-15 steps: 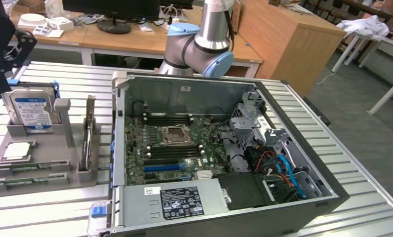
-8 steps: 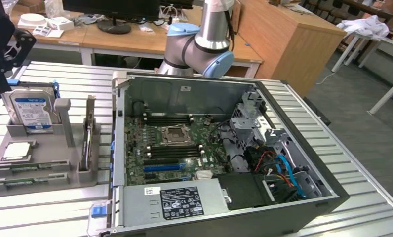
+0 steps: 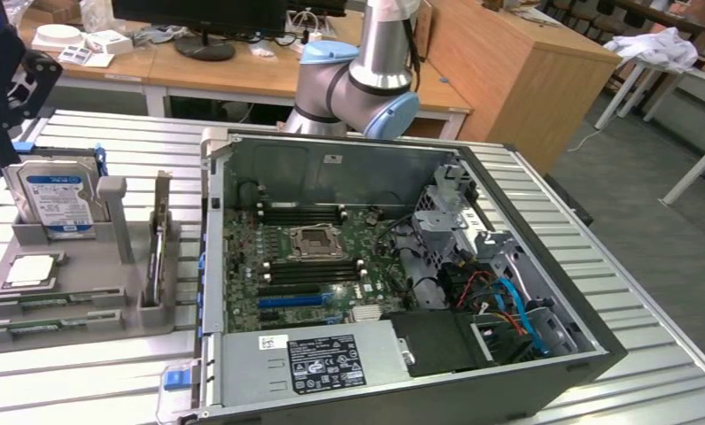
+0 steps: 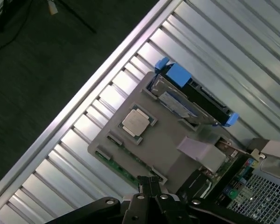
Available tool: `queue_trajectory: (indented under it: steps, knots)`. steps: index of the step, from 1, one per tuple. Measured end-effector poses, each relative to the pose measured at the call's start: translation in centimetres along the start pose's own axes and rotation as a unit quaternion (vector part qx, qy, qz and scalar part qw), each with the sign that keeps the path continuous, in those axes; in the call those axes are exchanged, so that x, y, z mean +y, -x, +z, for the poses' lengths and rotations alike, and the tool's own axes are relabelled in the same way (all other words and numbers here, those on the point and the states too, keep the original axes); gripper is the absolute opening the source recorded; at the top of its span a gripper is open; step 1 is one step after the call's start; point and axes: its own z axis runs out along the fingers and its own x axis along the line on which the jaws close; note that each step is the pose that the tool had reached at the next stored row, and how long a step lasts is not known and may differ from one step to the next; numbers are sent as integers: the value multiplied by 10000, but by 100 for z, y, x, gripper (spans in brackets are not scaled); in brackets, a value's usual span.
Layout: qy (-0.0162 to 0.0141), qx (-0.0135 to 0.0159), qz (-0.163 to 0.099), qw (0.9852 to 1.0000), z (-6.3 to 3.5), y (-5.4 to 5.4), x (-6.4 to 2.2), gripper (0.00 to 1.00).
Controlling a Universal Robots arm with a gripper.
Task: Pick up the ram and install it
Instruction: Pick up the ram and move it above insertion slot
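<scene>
- Open computer case lies on the slatted surface, just beside the grey holder, on the exterior view's right of it.
- Ram stands on edge in a slot of the holder, at its near end. Nothing touches it.
- 1 processor chip lies flat in the holder.
- 1 hard drive stands upright at the holder's far end.
- Hand hangs above the holder, fingers pressed together, gripping nothing.
</scene>
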Motion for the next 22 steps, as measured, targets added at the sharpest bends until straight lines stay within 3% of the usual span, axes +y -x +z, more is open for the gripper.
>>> queue_trajectory:
  steps: [6, 11, 17, 22]
  knots:
    - [9, 17, -382, 9993, 0, 0, 0, 11]
    - [17, 33, -727, 9973, 0, 0, 0, 11]
    - [26, 51, -1124, 9936, 0, 0, 0, 11]
    - [34, 65, -1443, 9895, 0, 0, 0, 11]
